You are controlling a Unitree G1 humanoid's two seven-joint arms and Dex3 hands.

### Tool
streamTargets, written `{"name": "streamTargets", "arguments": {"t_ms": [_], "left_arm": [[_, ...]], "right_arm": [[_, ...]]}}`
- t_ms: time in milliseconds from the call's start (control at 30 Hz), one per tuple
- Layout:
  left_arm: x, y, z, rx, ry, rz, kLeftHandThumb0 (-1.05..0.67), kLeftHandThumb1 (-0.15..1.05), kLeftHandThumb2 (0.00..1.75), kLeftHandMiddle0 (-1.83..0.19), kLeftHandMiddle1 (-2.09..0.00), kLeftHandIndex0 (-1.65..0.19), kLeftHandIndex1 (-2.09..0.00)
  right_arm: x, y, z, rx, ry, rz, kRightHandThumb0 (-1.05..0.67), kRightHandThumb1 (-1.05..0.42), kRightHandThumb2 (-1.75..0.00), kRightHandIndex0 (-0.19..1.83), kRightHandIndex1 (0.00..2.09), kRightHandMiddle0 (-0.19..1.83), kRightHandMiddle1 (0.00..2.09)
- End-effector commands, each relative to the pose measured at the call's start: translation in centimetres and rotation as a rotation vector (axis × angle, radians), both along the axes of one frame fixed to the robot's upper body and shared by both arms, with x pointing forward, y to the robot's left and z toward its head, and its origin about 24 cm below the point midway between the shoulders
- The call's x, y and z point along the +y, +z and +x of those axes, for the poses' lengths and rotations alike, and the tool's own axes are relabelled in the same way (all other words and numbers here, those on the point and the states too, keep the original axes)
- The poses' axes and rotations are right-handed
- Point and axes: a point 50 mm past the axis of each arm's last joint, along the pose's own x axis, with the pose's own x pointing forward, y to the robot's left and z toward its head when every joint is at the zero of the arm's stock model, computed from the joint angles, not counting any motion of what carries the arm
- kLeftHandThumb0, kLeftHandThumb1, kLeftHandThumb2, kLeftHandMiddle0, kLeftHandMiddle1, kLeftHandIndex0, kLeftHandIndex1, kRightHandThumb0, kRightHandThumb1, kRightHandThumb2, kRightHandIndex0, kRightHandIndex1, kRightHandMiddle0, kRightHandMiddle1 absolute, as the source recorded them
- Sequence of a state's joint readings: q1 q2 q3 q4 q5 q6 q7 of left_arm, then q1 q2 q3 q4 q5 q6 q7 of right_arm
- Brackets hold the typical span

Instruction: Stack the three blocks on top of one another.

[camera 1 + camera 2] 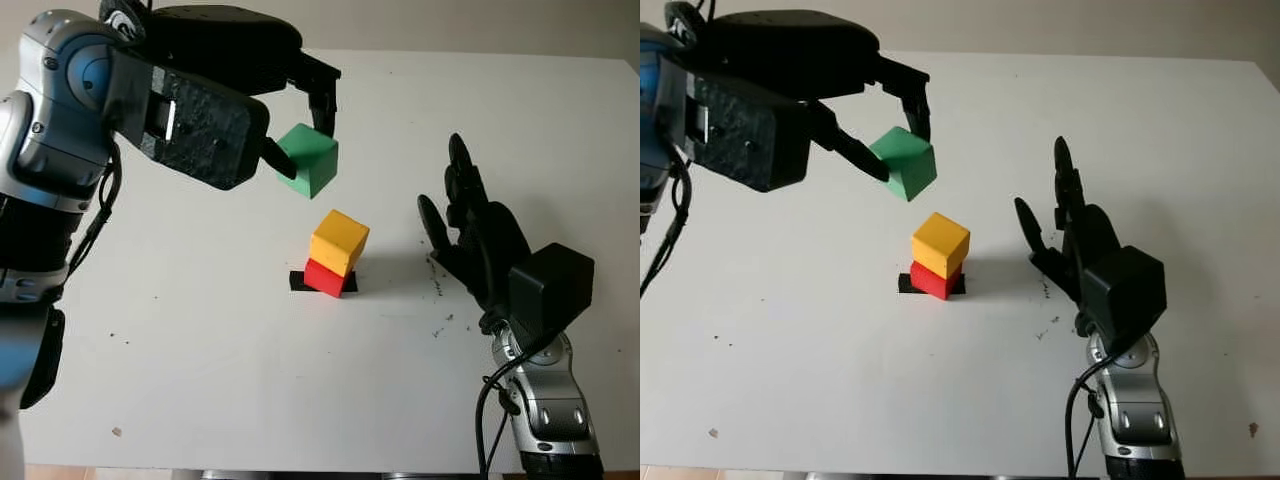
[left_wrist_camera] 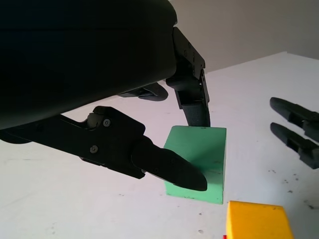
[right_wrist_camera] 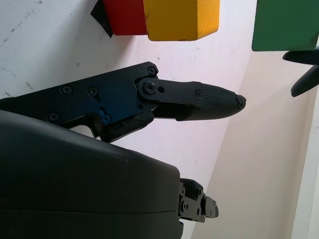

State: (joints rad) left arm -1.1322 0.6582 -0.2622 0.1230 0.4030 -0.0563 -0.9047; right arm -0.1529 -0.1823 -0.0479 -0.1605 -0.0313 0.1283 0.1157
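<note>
Left eye view: the left hand (image 1: 300, 125) grasps a green cube-shaped block (image 1: 309, 159) between its black fingers (image 2: 169, 167), holding it tilted in the air above the white table (image 1: 200, 330), behind and to the left of the stack. A yellow cube-shaped block (image 1: 340, 242) sits on a red cube-shaped block (image 1: 326, 278), turned slightly askew, and the red block rests on a patch of black tape (image 1: 298, 281). The right hand (image 1: 475, 235) is open, fingers released, standing near the stack on its right side and holding nothing.
</note>
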Motion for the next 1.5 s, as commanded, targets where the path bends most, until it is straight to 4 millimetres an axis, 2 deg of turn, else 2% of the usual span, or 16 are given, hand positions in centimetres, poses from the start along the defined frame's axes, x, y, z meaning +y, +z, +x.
{"name": "streamTargets", "arguments": {"t_ms": [0,167,600,800,900,1033,1167,1467], "left_arm": [[-0.8,1.1,-0.6,-0.022,-0.025,0.003,-0.4,1.03,0.05,-0.38,-0.06,-0.51,-1.06],[-1.3,0.4,-0.6,0.0,-0.045,0.004,-0.41,1.04,0.06,-0.38,-0.06,-0.47,-1.19],[-2.4,-0.9,-0.8,0.147,-0.047,-0.043,-0.39,1.04,0.07,-0.37,-0.05,-0.44,-1.29],[-2.7,-1.4,-0.8,0.189,-0.035,-0.051,-0.37,1.05,0.08,-0.42,-0.08,-0.34,-1.45],[-2.8,-1.6,-0.8,0.183,-0.036,-0.059,-0.37,1.04,0.06,-0.44,-0.09,-0.34,-1.41],[-2.7,-1.8,-1.0,0.18,-0.02,-0.069,-0.38,1.04,0.06,-0.45,-0.08,-0.19,-1.36],[-2.5,-2.0,-1.0,0.175,-0.031,-0.067,-0.37,1.05,0.06,-0.4,-0.05,-0.34,-1.27],[-2.4,-2.4,-1.0,0.178,-0.043,-0.057,-0.38,1.05,0.08,-0.38,-0.05,-0.34,-1.3]], "right_arm": [[0.0,0.1,0.0,-0.005,-0.004,-0.018,-0.7,-1.05,-0.51,-0.14,0.06,-0.09,0.05],[0.1,0.1,0.0,-0.006,-0.002,-0.018,-0.7,-1.05,-0.52,-0.14,0.06,-0.1,0.05],[0.4,0.0,-0.1,-0.013,0.0,-0.019,-0.69,-1.05,-0.52,-0.13,0.06,-0.1,0.06],[0.3,0.0,-0.1,-0.008,-0.005,-0.028,-0.69,-1.05,-0.53,-0.13,0.06,-0.1,0.05],[0.3,0.0,-0.1,-0.006,-0.004,-0.02,-0.69,-1.05,-0.52,-0.14,0.05,-0.1,0.05],[0.3,-0.1,-0.1,-0.006,-0.006,-0.023,-0.69,-1.05,-0.52,-0.14,0.05,-0.1,0.05],[0.3,-0.1,-0.2,-0.001,-0.001,0.003,-0.7,-1.05,-0.51,-0.16,0.04,-0.11,0.05],[0.3,-0.1,-0.2,-0.002,-0.001,-0.001,-0.7,-1.05,-0.51,-0.16,0.05,-0.11,0.05]]}}
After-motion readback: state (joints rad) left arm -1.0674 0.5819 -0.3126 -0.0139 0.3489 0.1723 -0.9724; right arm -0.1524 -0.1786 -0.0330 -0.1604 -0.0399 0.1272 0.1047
